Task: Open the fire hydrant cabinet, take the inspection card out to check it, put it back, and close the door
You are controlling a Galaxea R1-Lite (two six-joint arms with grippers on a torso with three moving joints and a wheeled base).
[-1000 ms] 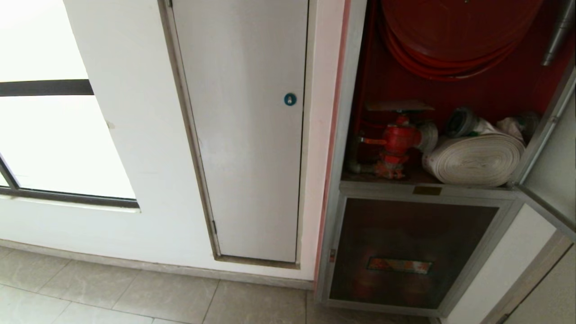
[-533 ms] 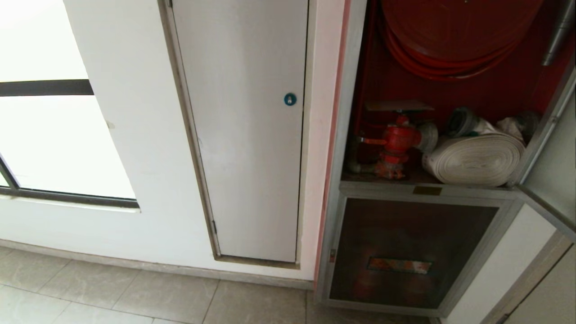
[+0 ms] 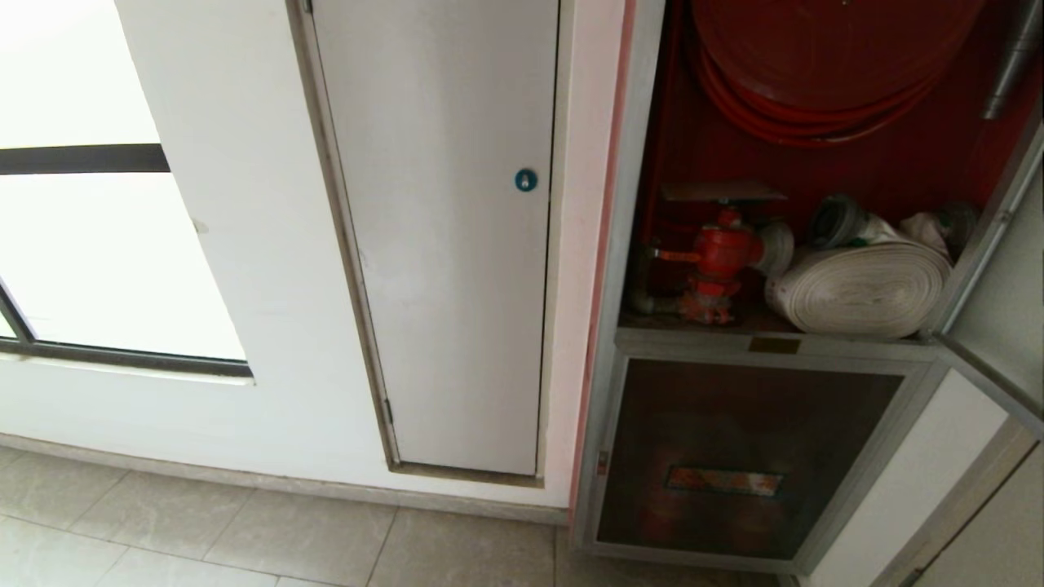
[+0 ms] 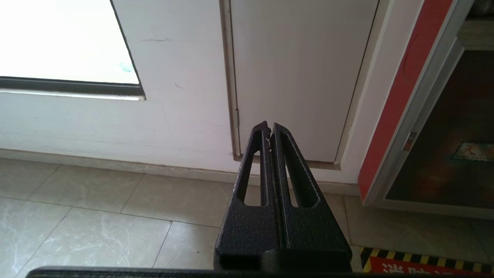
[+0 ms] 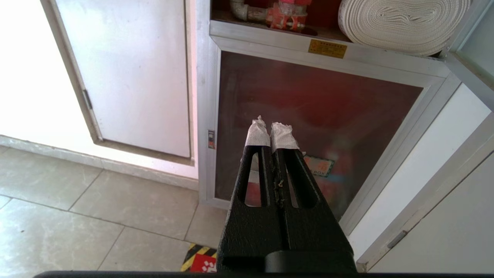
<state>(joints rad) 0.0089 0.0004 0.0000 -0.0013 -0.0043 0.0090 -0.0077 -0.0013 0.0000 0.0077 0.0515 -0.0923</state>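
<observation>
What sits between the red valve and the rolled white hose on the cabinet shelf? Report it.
In the head view, a pale round outlet cap on the red valve fills the stretch; it reaches toward the rolled white hose.

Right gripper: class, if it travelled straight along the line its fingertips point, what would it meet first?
Probably the lower dark glass panel of the fire hydrant cabinet; the shut right gripper aims at it, though depth is unclear.

neither arm shows in the head view. the left gripper [image 4: 269,129] appears only in its own wrist view, black slotted fingers pressed together at the tips, holding nothing, pointing forward and slightly down. the right gripper [image 5: 270,129] appears likewise in its wrist view, its fingertips [image 5: 257,135] wrapped in white tape and closed against each other, empty
</observation>
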